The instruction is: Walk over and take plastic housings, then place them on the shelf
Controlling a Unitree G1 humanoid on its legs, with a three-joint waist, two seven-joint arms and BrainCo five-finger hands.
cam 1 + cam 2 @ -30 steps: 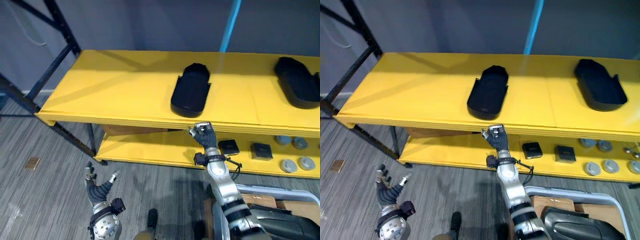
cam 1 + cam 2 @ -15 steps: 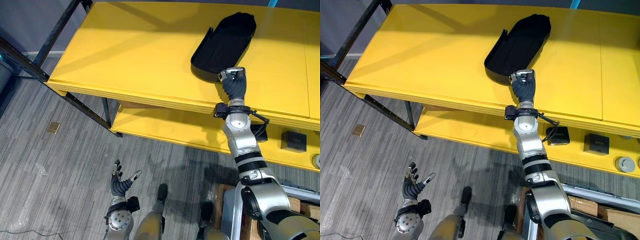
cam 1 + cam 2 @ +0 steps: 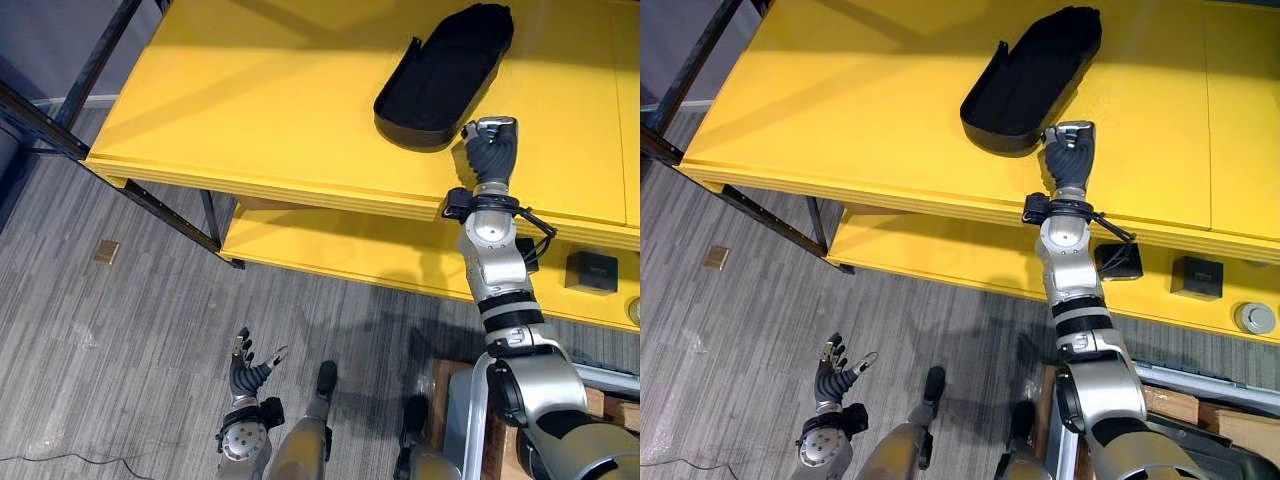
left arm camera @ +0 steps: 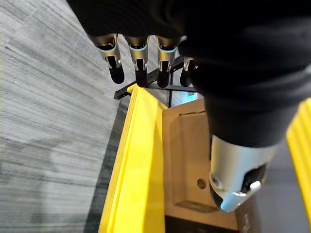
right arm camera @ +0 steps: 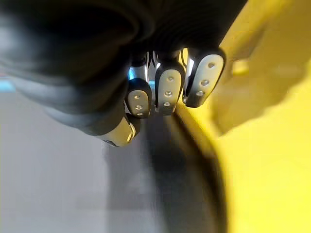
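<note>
Grey streaked carpet covers the floor; a yellow shelf stands on a dark metal frame, a lower board beneath; a grey wall behind.

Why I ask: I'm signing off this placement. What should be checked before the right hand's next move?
1. Black plastic housing rests on the top shelf: ok.
2. Housing set back from the shelf's front edge: ok.
3. Right hand holds nothing, fingers curled beside the housing's near end: ok.
4. Right hand clear of the housing, not touching it: cannot tell.
5. Left hand open and empty, low over the floor: ok.
</note>
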